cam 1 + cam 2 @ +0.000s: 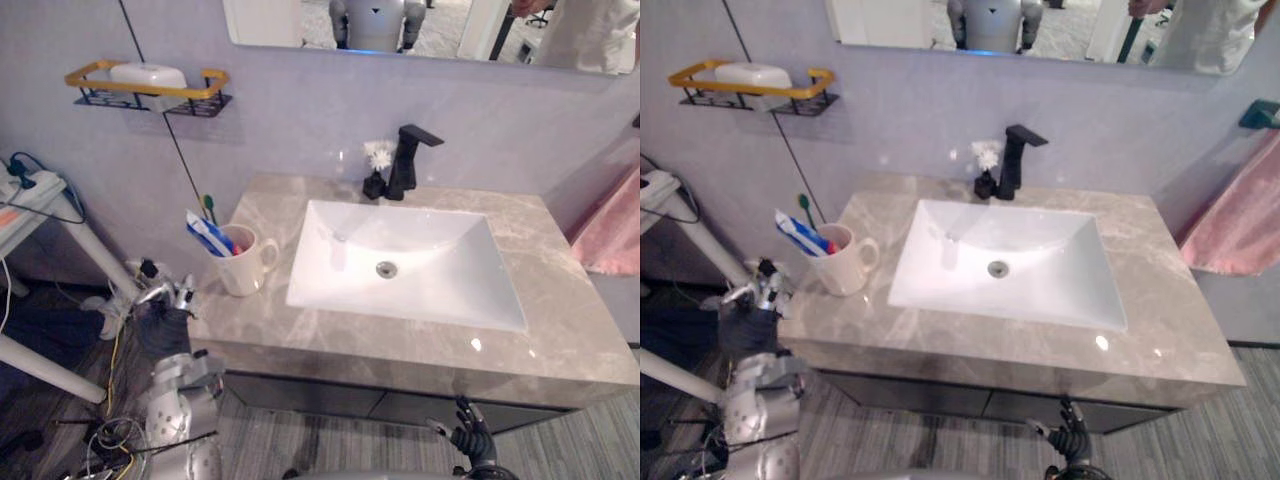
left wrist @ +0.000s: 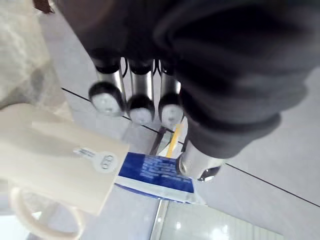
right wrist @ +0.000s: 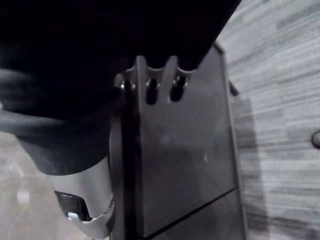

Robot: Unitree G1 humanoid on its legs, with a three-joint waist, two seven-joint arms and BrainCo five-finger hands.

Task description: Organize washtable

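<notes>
A cream mug [image 1: 243, 265] stands on the marble countertop [image 1: 560, 340], left of the white sink [image 1: 480, 290]. In it are a blue and white toothpaste tube [image 1: 209, 237] and a green toothbrush [image 1: 209, 207]. My left hand [image 1: 165, 303] hovers at the counter's left edge, just left of the mug, fingers [image 2: 141, 97] curled and holding nothing; the mug [image 2: 55, 160] and the tube [image 2: 155, 175] lie close past them. My right hand [image 1: 470, 436] hangs low in front of the dark cabinet [image 3: 185, 160], relaxed and empty.
A black faucet [image 1: 408, 160] and a small dark vase of white flowers [image 1: 377, 170] stand behind the sink. A yellow-railed wall shelf [image 1: 148, 88] carries a white soap box. A pink towel [image 1: 610, 230] hangs at the right. A white table [image 1: 40, 205] stands at the left.
</notes>
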